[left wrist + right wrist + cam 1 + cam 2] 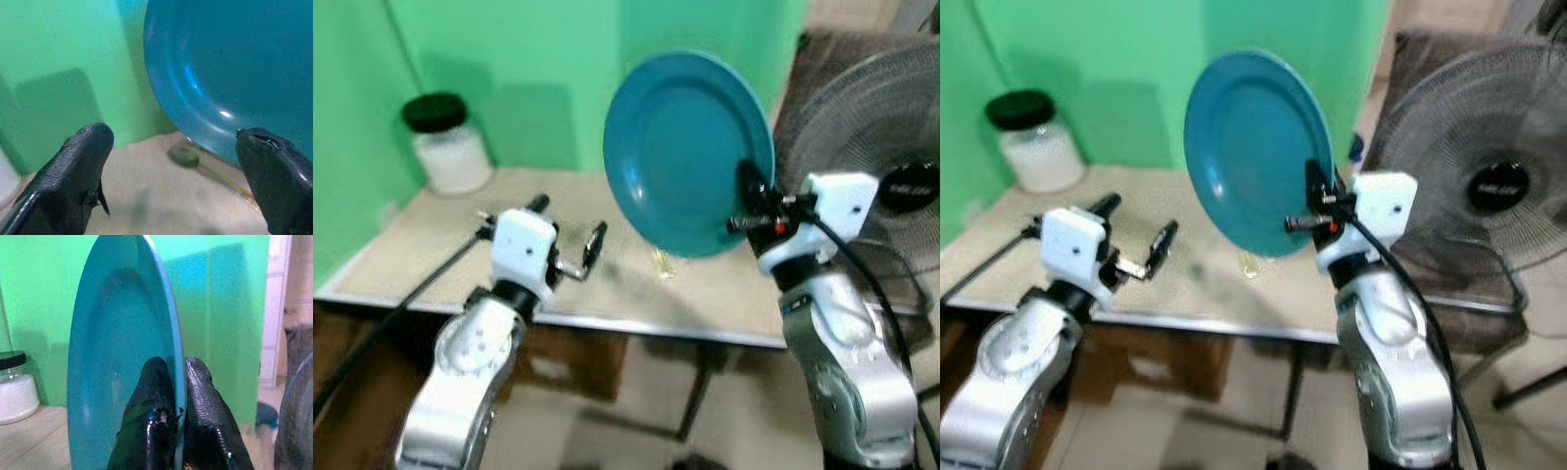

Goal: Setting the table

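Teal-blue plate (685, 147), seemingly plain green wall (529, 69)

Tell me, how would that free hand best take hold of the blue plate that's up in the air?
By the rim. The blue plate stands on edge, pinched at its right rim by the right hand. The open left hand could come from the plate's left and close one finger on each face of the bare left rim, probably the surest spot.

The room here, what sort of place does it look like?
Likely a home dining corner: a beige table against green walls, a black-lidded jar on it, a standing fan beside, and the right gripper holding a blue plate.
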Controlling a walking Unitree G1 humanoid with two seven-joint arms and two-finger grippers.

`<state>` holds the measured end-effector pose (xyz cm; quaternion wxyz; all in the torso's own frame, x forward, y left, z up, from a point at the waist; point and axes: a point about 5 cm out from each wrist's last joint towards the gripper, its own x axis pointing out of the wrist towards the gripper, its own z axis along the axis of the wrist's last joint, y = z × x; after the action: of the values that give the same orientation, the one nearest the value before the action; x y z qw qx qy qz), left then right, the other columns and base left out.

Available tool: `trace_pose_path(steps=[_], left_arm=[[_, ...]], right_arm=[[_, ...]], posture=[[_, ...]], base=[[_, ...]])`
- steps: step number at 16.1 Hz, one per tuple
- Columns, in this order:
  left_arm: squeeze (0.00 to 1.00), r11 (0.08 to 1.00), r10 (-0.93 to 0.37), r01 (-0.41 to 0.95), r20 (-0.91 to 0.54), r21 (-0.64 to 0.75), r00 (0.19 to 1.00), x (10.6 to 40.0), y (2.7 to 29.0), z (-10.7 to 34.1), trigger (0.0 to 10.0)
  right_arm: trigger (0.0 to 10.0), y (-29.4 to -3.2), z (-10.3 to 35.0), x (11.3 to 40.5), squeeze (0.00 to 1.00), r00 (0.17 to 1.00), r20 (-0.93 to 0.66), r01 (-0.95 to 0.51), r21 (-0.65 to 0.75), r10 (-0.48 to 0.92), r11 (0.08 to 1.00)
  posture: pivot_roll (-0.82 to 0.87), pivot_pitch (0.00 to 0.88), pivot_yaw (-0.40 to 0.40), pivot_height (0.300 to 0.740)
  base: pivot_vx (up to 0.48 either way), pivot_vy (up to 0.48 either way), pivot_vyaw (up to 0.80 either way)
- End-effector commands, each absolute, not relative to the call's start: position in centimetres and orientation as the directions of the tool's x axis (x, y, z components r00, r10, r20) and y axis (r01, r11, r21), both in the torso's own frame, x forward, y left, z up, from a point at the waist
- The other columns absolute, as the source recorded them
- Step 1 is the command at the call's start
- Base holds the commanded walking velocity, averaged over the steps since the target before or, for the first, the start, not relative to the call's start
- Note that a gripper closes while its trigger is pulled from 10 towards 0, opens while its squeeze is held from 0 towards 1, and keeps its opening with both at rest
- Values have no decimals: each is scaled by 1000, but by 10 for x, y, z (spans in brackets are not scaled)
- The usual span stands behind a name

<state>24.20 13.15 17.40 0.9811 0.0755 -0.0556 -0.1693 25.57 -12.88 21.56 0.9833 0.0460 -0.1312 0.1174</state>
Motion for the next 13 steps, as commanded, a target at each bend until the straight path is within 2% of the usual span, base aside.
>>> trace_pose_path(steps=[1,5,7,8,13], left_arm=[[0,929,-342,322,90,181,935,243,131,176,10000],[0,933,-336,316,97,174,937,245,130,177,10000],[0,945,-309,289,120,154,943,250,130,180,10000],[0,946,-306,287,127,153,943,253,127,181,10000],[0,953,-297,285,133,106,946,258,123,181,10000]], right_arm=[[10000,-129,220,254,0,927,302,-251,65,221,966],[10000,-131,220,256,0,926,303,-254,57,226,965],[10000,-142,220,264,0,939,311,-166,45,144,985],[10000,-151,224,270,0,936,349,-58,15,50,998],[10000,-155,223,273,0,943,332,-26,5,23,1000]], posture=[[75,0,26,740],[67,0,17,740],[53,0,2,740],[38,0,-6,740],[20,0,19,740]], base=[[0,0,-800],[0,0,-800],[0,0,-800],[0,0,-800],[0,0,-800]])
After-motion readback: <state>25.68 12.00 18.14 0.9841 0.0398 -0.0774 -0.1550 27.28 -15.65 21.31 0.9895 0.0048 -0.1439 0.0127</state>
